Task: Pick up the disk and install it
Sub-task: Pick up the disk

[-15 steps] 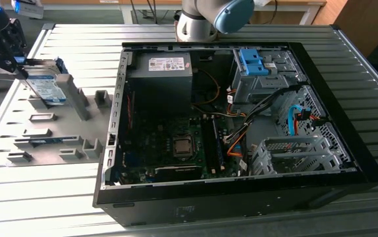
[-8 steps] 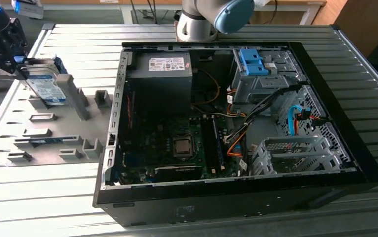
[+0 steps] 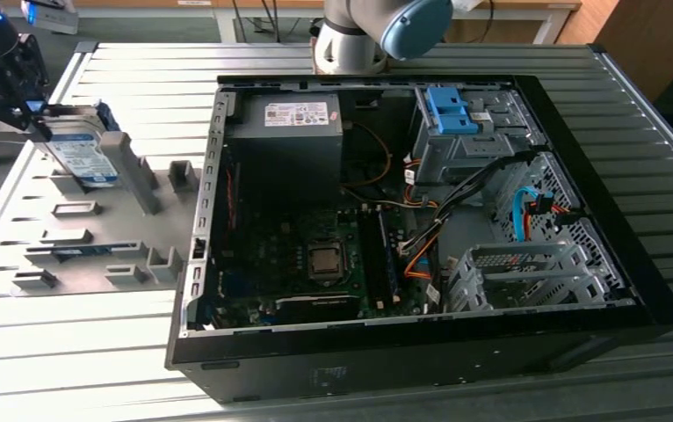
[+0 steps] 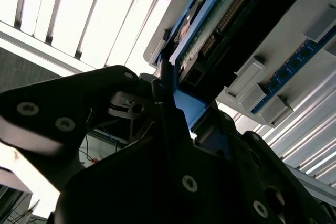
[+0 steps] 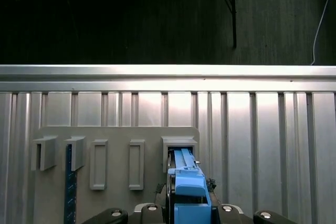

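Gripper: the gripper (image 3: 41, 119) sits in the upper part of the exterior view's left, closed on the disk. In the second wrist view (image 4: 189, 106) its black fingers (image 4: 164, 90) press against the disk's blue rail, and in the first wrist view (image 5: 189, 211) they flank it on both sides.
Disk: the disk (image 3: 83, 156) stands on edge, slightly tilted, at the far end of the grey holder, well apart from the computer case. The second wrist view shows its green circuit-board side (image 4: 226, 19). The first wrist view shows its blue rail (image 5: 186, 182) lined up with a holder slot. I cannot tell whether it is lifted clear of the slot.
Holder: the grey holder (image 3: 108, 242) lies flat on the table, just beside the case, with several upright slots.
Memory stick: a blue memory stick (image 4: 294, 66) stands in another slot of the holder.
Case: the open computer case (image 3: 618, 264) fills the middle of the exterior view.
Bracket: a bare blue bracket (image 3: 448, 110) sits in the upper right of the case.
Box: a grey box (image 3: 284, 132) sits in the case's upper left corner.
Table: the ribbed metal table (image 3: 55, 369) carries everything.
Arm: the arm (image 3: 366, 31) rises at the top centre of the exterior view.
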Controlling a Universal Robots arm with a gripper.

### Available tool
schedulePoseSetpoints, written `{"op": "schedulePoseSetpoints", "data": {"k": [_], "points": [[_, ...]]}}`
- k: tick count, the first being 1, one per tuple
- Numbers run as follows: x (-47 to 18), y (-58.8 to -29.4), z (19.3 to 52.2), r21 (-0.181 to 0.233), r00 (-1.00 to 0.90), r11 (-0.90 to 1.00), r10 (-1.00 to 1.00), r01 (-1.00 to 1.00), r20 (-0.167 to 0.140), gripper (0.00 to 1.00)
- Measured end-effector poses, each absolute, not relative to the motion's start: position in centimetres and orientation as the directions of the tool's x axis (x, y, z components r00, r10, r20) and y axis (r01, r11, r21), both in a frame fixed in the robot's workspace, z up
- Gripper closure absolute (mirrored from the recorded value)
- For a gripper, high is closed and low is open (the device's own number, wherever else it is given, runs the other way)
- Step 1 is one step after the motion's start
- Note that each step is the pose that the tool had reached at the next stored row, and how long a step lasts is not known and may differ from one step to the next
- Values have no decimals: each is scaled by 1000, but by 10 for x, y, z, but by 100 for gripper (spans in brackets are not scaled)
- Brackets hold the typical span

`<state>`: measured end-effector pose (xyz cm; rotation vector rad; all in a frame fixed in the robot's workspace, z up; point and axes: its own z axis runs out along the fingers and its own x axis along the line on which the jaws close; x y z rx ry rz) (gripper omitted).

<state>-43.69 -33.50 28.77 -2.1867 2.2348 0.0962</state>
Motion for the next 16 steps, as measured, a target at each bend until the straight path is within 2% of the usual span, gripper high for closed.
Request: {"op": "schedulePoseSetpoints", "data": {"k": [1, 16], "points": [[-437, -335, 288, 34, -23, 21, -998, -999, -53, 64], [-437, -335, 288, 32, -23, 21, -998, -999, -53, 64]]}}
